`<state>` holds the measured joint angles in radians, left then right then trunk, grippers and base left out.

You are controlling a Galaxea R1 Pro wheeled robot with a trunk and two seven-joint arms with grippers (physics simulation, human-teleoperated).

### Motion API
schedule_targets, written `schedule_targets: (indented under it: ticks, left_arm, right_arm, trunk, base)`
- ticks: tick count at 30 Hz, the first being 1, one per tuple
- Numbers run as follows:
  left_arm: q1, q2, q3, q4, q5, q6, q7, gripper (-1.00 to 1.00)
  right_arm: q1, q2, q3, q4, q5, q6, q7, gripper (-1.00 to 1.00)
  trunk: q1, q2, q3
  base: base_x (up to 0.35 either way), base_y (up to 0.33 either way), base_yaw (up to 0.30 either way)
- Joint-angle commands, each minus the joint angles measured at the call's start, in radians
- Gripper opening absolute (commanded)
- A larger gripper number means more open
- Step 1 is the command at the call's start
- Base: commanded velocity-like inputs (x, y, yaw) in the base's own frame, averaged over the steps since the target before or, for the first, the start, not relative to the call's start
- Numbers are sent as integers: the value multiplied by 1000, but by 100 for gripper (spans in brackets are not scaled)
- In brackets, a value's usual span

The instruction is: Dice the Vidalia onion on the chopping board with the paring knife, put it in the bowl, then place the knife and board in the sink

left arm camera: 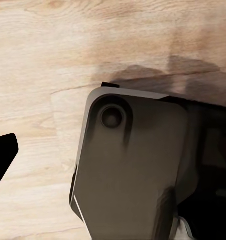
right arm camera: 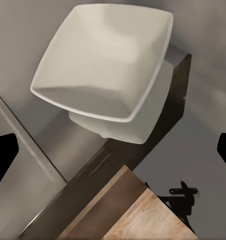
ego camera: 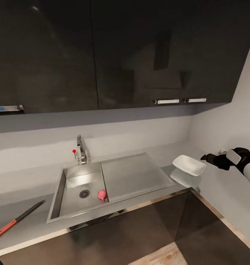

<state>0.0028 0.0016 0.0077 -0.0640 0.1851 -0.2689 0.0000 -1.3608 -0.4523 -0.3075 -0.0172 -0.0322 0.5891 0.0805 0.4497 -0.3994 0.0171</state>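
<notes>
The onion (ego camera: 101,195) lies in the sink (ego camera: 114,176) by the drain. The right tool (ego camera: 213,159), seemingly wide and empty, hovers near the bowl (ego camera: 188,165); swinging sinkward could knock it.

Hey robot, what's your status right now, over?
Right gripper open, empty, beside the bowl. Vidalia onion in the sink, near the drain. Paring knife lies on the countertop. Nothing blocking the onion.

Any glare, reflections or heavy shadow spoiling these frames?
Head view: glossy dark upper cabinets mirror the room, and the sink basin shows a bright sheen. Right wrist view: the bowl reflects in the countertop. Left wrist view: soft shadow on wooden floor.
</notes>
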Motion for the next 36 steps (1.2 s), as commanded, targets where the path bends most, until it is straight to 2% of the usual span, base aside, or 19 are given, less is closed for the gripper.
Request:
schedule_targets:
  ticks: [1, 16, 30, 36]
  left_arm:
    - [0, 0, 0, 0, 4, -2, 0, 100]
    - [0, 0, 0, 0, 4, -2, 0, 100]
    - [0, 0, 0, 0, 4, -3, 1, 100]
    - [0, 0, 0, 0, 4, -3, 1, 100]
  right_arm:
    - [0, 0, 2, -1, -3, 8, 2, 100]
    - [0, 0, 2, -1, -3, 31, 4, 100]
    - [0, 0, 2, -1, -3, 31, 5, 100]
    - [0, 0, 2, -1, -3, 31, 5, 100]
  trunk:
    - [0, -1, -1]
    - [0, -1, -22]
    - [0, -1, -45]
    - [0, -1, -54]
  base:
    - [0, -1, 0]
    - [10, -15, 0]
    - [182, -194, 0]
    - [59, -75, 0]
